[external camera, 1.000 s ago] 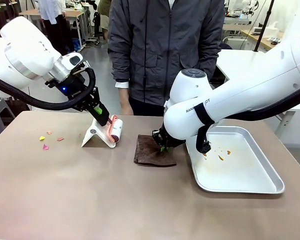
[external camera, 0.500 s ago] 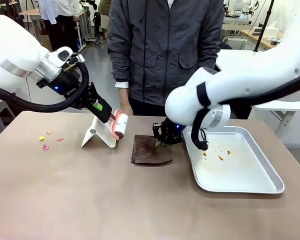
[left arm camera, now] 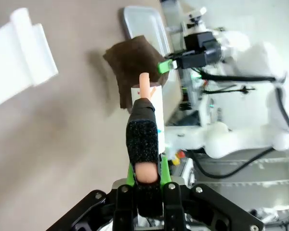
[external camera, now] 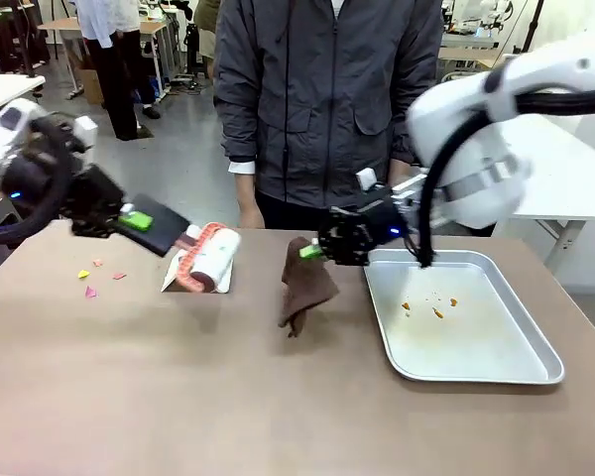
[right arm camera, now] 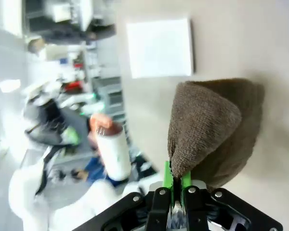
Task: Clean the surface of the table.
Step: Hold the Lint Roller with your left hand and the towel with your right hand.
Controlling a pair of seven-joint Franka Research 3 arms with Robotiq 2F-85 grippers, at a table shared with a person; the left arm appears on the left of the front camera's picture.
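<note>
The brownish table (external camera: pixel 178 397) carries a few coloured paper scraps (external camera: pixel 91 280) at its left. My left gripper (external camera: pixel 157 227) is shut on the black handle of a lint roller (external camera: pixel 209 259), which it holds tilted just above a white stand (external camera: pixel 181 277). In the left wrist view the roller (left arm camera: pixel 146 108) sticks out past the shut fingers (left arm camera: pixel 142 139). My right gripper (external camera: pixel 314 251) is shut on a corner of a brown cloth (external camera: pixel 303 289), which hangs clear of the table. The right wrist view shows this cloth (right arm camera: pixel 207 130) bunched above the gripper (right arm camera: pixel 176 182).
A shiny metal tray (external camera: pixel 521 367) with a few orange crumbs (external camera: pixel 436 311) lies at the right. A person in a dark jacket (external camera: pixel 327 99) stands at the far edge, close behind the stand and cloth.
The left arm swung left and pulled the lint roller off its stand. The right gripper rose and lifted the brown cloth off the table, so it now hangs.
</note>
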